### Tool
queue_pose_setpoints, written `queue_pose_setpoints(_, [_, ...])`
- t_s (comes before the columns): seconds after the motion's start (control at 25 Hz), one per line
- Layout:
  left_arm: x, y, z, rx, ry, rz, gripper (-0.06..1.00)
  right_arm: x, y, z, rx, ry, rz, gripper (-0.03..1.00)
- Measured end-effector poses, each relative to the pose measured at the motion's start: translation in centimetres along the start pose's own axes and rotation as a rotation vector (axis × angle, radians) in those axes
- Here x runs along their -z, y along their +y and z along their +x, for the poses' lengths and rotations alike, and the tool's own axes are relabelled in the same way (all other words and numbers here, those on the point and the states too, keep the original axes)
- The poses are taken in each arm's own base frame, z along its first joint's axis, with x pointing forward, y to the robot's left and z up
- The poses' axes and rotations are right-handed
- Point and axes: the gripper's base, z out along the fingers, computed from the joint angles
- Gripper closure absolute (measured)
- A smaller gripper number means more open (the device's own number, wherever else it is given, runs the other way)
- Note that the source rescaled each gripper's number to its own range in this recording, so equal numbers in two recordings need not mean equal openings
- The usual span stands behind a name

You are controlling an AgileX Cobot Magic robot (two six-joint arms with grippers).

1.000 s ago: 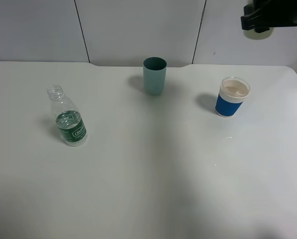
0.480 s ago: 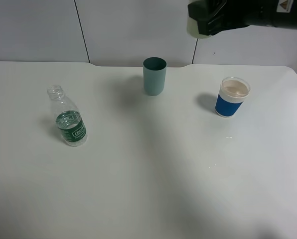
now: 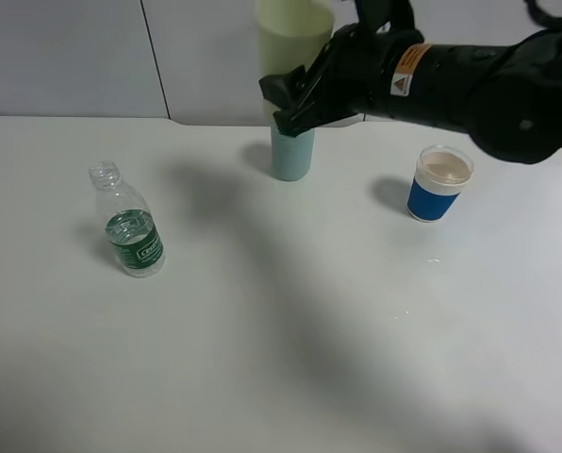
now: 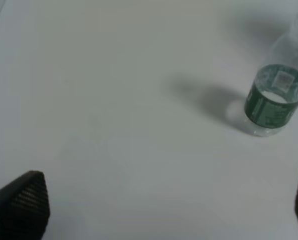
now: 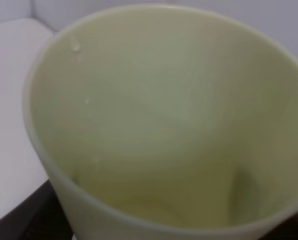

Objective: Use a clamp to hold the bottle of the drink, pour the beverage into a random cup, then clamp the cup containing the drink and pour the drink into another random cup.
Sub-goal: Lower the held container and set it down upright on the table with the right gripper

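My right gripper is shut on a pale yellow-green cup and holds it high, just above and in front of the teal cup at the back middle of the table. The right wrist view looks into the held cup; drops cling to its inner wall. A clear bottle with a green label stands uncapped at the left, with a little liquid in it. The left wrist view shows the bottle beyond my open, empty left gripper. The left gripper is outside the exterior view.
A blue-banded white cup stands at the right, its top pale. The white table meets a grey panelled wall at the back. The right arm spans the upper right.
My right arm has swept left from the top right corner with the pale cup, and now reaches over the teal cup. The bottle and both standing cups have not moved.
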Motion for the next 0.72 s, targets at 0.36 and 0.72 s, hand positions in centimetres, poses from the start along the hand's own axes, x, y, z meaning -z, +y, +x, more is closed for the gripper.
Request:
queue_pose_setpoints(0.36, [0.0, 0.0, 0.0, 0.000, -0.001, 0.000, -0.06, -3.9, 4.0, 3.5, -0.001, -0.009, -0.119, 0.94])
queue_pose_setpoints(0.72, [0.0, 0.0, 0.0, 0.000, -0.001, 0.000, -0.06, -5.9, 5.2, 7.0, -0.061, 0.047, -0.145, 0.94])
